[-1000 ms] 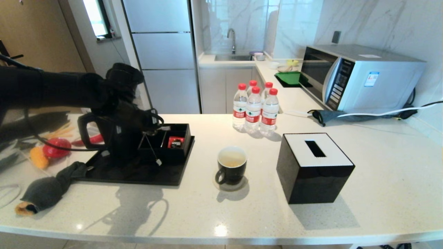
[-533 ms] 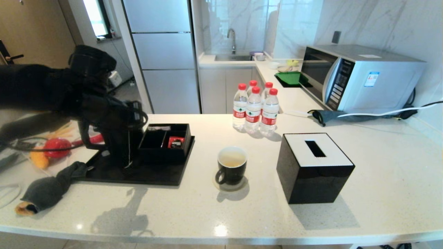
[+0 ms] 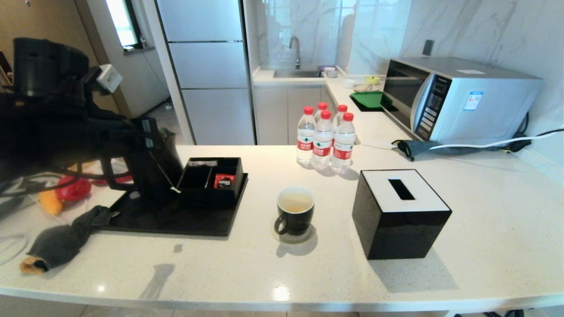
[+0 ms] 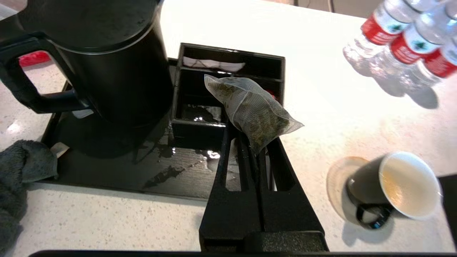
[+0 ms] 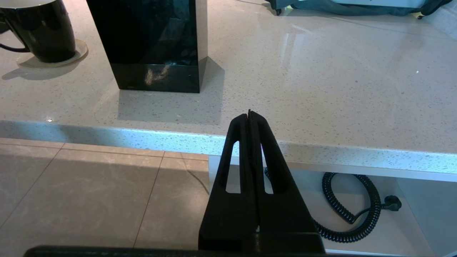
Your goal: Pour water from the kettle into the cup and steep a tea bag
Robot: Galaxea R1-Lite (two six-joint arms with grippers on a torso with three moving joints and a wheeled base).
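Observation:
My left gripper (image 4: 251, 142) hangs above the black tray, beside the kettle, shut on a corner of the grey-green pyramid tea bag (image 4: 251, 109). In the head view the bag's white string and paper tag (image 3: 176, 190) dangle in front of the matte black kettle (image 3: 152, 169), which stands on the tray. The black cup (image 3: 294, 211) sits on a coaster mid-counter, to the right of the tray. Pale yellowish water (image 3: 295, 201) fills it. My right gripper (image 5: 249, 114) is shut and empty, parked low in front of the counter's front edge.
The black tray (image 3: 176, 222) holds a compartment box (image 3: 211, 182) with a red packet (image 3: 224, 180). A black tissue box (image 3: 398, 213) stands right of the cup. Red-capped bottles (image 3: 324, 138) and a microwave (image 3: 458, 97) are behind. A grey cloth (image 3: 61, 240) lies at the left.
My left arm has drawn back to the left and risen, away from the compartment box, still shut. The string and tag swung along with it. The cup and kettle stayed put.

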